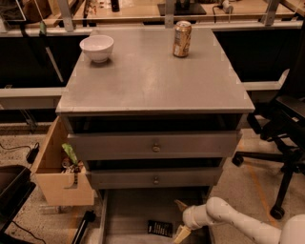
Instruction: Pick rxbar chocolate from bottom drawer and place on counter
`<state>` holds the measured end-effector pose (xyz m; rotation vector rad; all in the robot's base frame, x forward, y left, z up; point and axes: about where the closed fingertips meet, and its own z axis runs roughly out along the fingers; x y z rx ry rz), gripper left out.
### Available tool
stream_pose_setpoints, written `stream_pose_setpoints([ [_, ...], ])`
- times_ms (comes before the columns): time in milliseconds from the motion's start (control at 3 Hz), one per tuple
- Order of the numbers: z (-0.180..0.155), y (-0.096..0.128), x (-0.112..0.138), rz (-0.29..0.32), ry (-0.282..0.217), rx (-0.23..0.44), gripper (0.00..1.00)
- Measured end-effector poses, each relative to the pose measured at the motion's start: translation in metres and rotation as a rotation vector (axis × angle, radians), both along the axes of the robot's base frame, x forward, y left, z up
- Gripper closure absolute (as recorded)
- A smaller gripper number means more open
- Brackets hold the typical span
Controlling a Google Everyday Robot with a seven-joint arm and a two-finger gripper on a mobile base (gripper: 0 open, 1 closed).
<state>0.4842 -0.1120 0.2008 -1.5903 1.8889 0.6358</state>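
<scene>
The bottom drawer (pixel 127 209) stood pulled out at the foot of the grey cabinet, at about six o'clock in the camera view, its flat floor showing beneath the two closed drawer fronts. The rxbar chocolate (pixel 159 228) lay flat on that floor toward the drawer's right half, a small dark bar with pale lettering, touching nothing but the wood. The gripper (pixel 178 220) hung inside the drawer just beside the bar, at its three o'clock, carried by a white arm (pixel 231 221) that came in from about four o'clock. Its two tan fingers (pixel 181 206) were spread apart, one toward twelve o'clock and one toward six, with nothing held between them and a narrow gap left to the bar. Above, the counter (pixel 152 86) carried a white bowl (pixel 96 47) at its eleven o'clock corner and a soda can (pixel 182 38), upright, near one o'clock; the two stood well apart. The upper drawer front (pixel 156 145) and the lower drawer front (pixel 156 178) each showed a small round knob at the middle. A pale plywood box (pixel 62 188) hung off the cabinet's side at nine o'clock, with some green and small items inside. A black office chair (pixel 286 133) stood at three o'clock, and a tan workbench (pixel 143 10) ran behind at twelve.
</scene>
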Motion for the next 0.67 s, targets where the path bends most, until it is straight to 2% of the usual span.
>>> stream_pose_setpoints([
  [333,-0.0085,0.0136,-0.0062,0.059,-0.006,0.021,0.0],
  [667,-0.0157,0.0222,-0.0141,0.088,-0.021,0.052,0.0],
])
